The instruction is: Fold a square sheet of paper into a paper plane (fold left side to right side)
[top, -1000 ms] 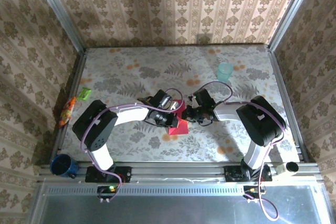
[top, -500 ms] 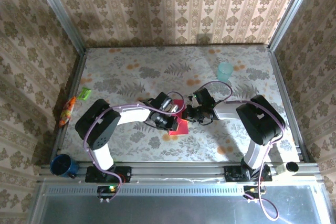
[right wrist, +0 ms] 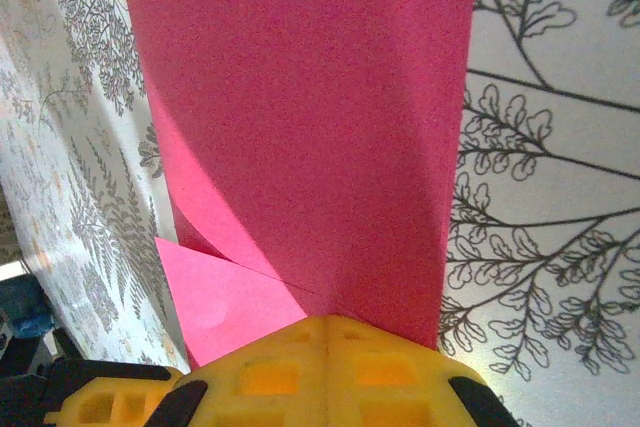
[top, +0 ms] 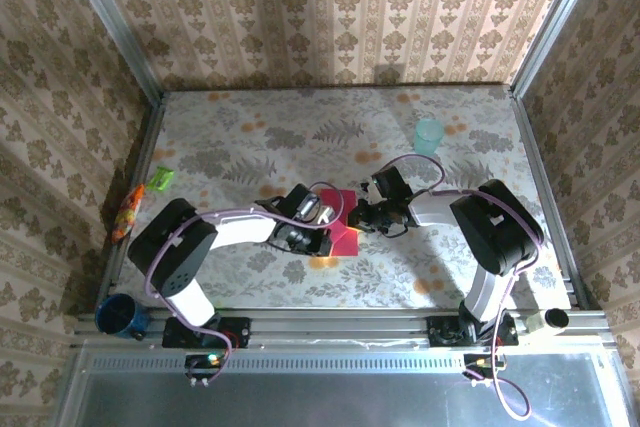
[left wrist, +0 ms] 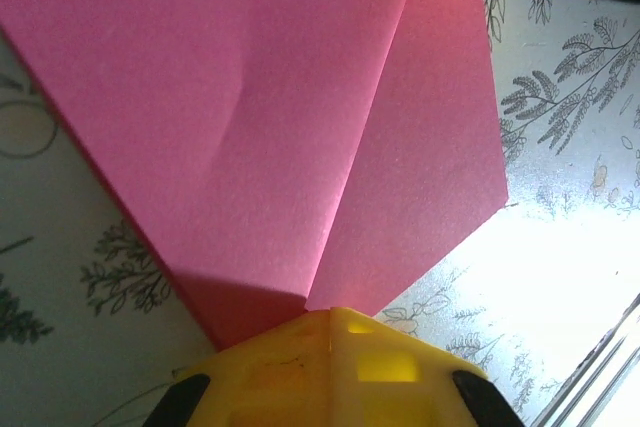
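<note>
Both closed, left fingers [left wrist: 290, 367] and right fingers [right wrist: 270, 377] are pressing the square sheet of paper [top: 345, 237]; I'm wanting edges aligned before creasing.

Both arms bent inward, left hand [top: 330, 235] and right hand [top: 357, 218] closed, fingertips near each other

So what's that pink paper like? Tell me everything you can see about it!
The pink paper is thin, plain and matte, magenta-red. It is partly folded: a straight crease runs down it, with a lighter flap on one side and slanted edges. It sits in the middle of the leafy-patterned table. The left gripper and right gripper, both yellow-fingered and shut, press on it with their fingertips.
</note>
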Action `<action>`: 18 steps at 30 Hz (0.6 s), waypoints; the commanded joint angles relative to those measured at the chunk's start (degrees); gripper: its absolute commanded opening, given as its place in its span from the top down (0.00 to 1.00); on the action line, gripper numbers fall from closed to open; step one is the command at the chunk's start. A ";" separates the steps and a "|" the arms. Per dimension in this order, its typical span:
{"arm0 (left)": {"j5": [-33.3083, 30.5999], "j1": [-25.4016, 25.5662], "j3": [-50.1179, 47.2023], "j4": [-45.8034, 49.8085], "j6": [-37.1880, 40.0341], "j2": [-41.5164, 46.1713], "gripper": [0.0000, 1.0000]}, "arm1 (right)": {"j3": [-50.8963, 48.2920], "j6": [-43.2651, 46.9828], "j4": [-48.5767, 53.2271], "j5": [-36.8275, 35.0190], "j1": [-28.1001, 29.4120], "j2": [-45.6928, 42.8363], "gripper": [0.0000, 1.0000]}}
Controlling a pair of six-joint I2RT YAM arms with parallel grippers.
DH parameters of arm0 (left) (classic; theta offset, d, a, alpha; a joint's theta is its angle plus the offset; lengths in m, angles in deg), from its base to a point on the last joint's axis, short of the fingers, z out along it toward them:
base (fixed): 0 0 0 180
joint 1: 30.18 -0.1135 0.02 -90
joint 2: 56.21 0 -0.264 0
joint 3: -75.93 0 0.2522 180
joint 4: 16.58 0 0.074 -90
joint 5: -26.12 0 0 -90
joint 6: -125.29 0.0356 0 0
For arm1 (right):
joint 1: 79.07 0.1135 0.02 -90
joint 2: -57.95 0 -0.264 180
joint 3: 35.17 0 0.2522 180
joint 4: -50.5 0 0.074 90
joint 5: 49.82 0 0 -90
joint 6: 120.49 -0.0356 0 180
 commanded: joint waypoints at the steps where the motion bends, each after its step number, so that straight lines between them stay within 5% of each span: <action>1: -0.04 -0.13 -3.03 1.61 -2.01 1.87 1.00 | -1.52 1.22 5.63 -6.69 -1.36 3.36 1.00; 6: -0.15 -1.79 -3.95 0.87 -1.74 5.70 1.00 | -1.49 0.50 3.80 -4.58 -1.30 1.56 1.00; 9: -0.26 -3.51 -3.84 0.25 -1.04 8.25 0.91 | -1.49 -0.66 1.62 -2.86 -1.27 -0.82 1.00; 13: -0.46 -6.62 -3.89 -2.31 0.07 10.46 0.70 | -1.20 -1.70 0.60 -2.62 -1.27 -4.50 0.86; 18: 1.43 -9.29 -3.66 -8.18 0.71 9.54 0.59 | -1.42 -0.73 2.70 -5.44 -1.44 -9.42 0.66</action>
